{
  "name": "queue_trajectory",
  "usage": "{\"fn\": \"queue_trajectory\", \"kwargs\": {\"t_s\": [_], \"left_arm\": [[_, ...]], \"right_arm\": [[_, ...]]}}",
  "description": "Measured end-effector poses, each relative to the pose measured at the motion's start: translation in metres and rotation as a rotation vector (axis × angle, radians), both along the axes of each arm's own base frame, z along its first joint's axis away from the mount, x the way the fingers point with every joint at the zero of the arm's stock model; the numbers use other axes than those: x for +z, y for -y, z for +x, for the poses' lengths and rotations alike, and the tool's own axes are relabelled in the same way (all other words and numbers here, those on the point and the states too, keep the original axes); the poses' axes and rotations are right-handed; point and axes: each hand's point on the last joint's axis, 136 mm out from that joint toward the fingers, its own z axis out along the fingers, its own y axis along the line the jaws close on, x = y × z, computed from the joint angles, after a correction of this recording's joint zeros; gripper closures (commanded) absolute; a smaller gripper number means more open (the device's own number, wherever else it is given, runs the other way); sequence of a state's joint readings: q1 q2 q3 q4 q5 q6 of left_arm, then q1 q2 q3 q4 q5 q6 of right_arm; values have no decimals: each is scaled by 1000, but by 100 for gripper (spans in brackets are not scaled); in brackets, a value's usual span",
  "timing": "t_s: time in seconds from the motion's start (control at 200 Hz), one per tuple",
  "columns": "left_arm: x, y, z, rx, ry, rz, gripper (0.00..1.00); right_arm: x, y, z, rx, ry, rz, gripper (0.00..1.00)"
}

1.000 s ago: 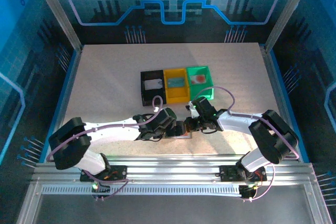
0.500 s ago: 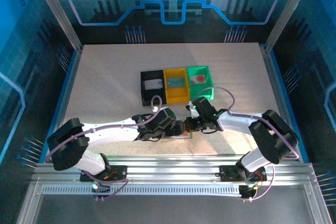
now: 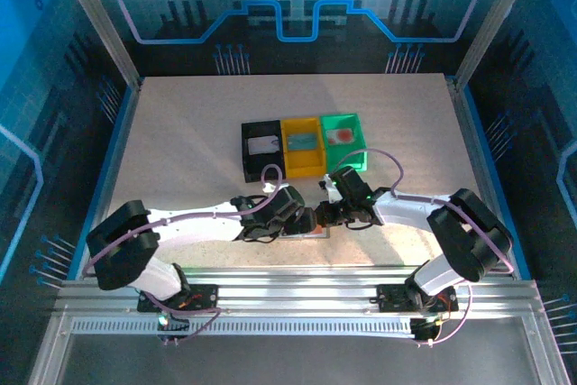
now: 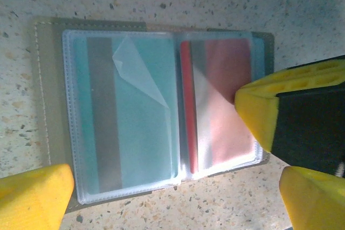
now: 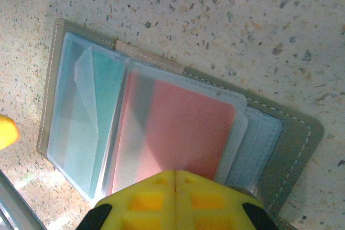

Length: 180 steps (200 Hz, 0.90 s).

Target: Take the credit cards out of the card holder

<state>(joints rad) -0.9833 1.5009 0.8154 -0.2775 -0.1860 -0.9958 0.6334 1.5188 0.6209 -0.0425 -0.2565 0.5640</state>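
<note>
The grey card holder (image 3: 313, 225) lies open on the table between both grippers. In the left wrist view its clear sleeves hold a teal credit card (image 4: 135, 117) with a grey stripe on the left and a red credit card (image 4: 226, 95) on the right. My left gripper (image 4: 172, 200) hovers open over the card holder's (image 4: 46, 95) near edge, with one yellow fingertip (image 4: 32, 197) at each lower corner of the view. My right gripper (image 5: 175, 197) is shut, its joined tips resting on the sleeve over the red card (image 5: 183, 122); the teal card (image 5: 105, 79) lies beyond.
Behind the card holder stand a black bin (image 3: 248, 161), a yellow bin (image 3: 303, 164) and a green bin (image 3: 347, 160), each with a card inside. The metal rail (image 3: 297, 281) runs along the table's near edge.
The left arm has shifted very slightly. Both grippers and the card holder stay where they were.
</note>
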Motion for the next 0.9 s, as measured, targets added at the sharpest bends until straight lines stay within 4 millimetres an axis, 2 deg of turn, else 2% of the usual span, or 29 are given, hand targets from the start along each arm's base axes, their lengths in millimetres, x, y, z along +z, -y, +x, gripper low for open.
{"fn": "queue_trajectory", "kwargs": {"t_s": [0.425,0.9], "left_arm": [[-6,7,0,-9,-13,-11,1],[-10,5,0,-9,-19,1,1]], "right_arm": [[0,0,0,0,0,0,100],[0,0,0,0,0,0,100]]}}
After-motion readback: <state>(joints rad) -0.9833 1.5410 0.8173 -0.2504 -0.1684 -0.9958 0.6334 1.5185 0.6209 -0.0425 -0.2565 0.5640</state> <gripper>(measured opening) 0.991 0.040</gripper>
